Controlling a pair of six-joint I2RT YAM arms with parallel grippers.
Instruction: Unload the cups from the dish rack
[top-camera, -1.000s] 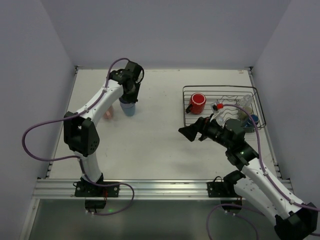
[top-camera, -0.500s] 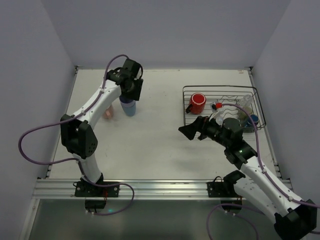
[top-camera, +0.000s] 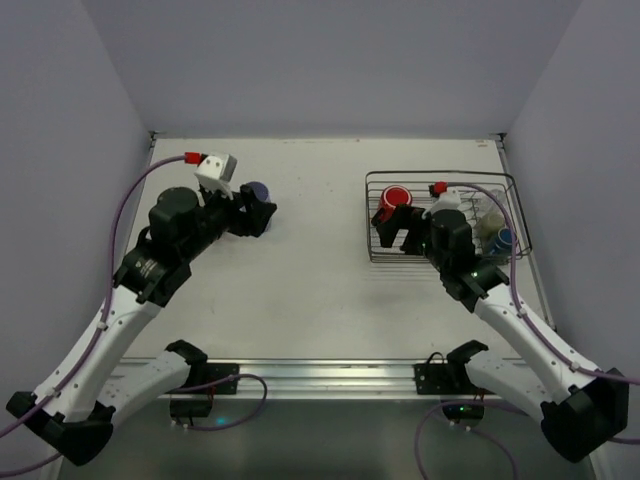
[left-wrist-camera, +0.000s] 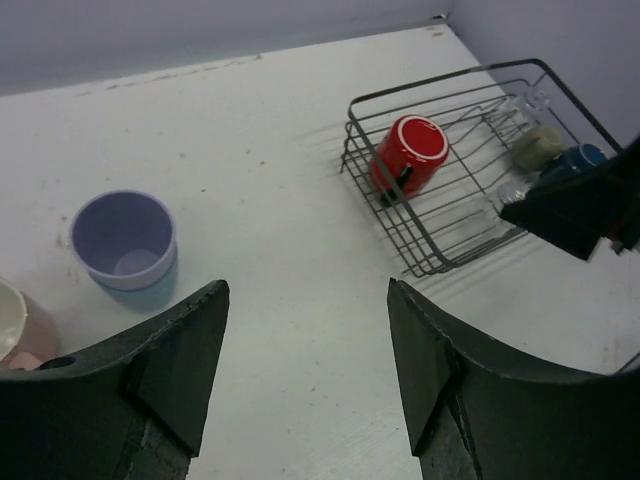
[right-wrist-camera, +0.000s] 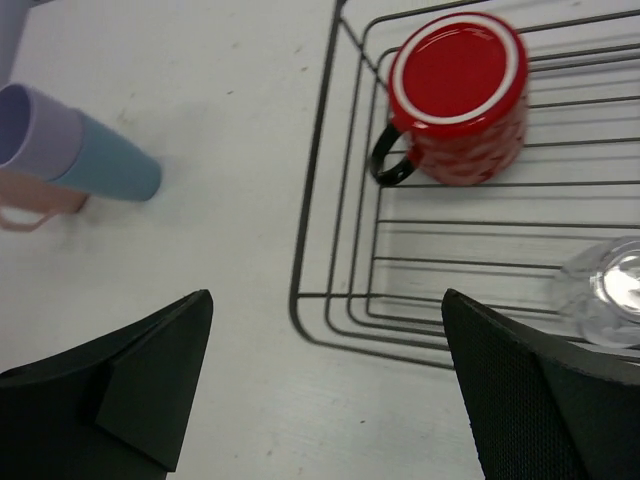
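The dish rack (top-camera: 440, 176) (left-wrist-camera: 432, 268) (right-wrist-camera: 309, 245) is at the right of the table. Inside it a red mug (top-camera: 397, 199) (left-wrist-camera: 409, 154) (right-wrist-camera: 461, 94) stands upside down, with a clear glass (right-wrist-camera: 609, 290) (left-wrist-camera: 514, 190), an olive-grey cup (left-wrist-camera: 537, 146) and a blue cup (left-wrist-camera: 581, 158) (top-camera: 505, 238). On the table at the left, a lavender cup (left-wrist-camera: 122, 236) (right-wrist-camera: 32, 130) (top-camera: 256, 191) is nested in a light blue cup (right-wrist-camera: 112, 168), beside a pink cup (left-wrist-camera: 20, 328) (right-wrist-camera: 30, 205). My left gripper (top-camera: 254, 216) (left-wrist-camera: 307, 290) is open and empty beside that stack. My right gripper (top-camera: 392, 228) (right-wrist-camera: 326, 295) is open over the rack's front-left corner, just short of the red mug.
White walls close the table in at the left, back and right. Bare white tabletop (top-camera: 320, 250) lies between the stacked cups and the rack. An aluminium rail (top-camera: 320, 375) with the arm bases runs along the near edge.
My left gripper opened, let go of the lavender cup in the light blue one, and rose. My right gripper swung to the rack's front-left corner.
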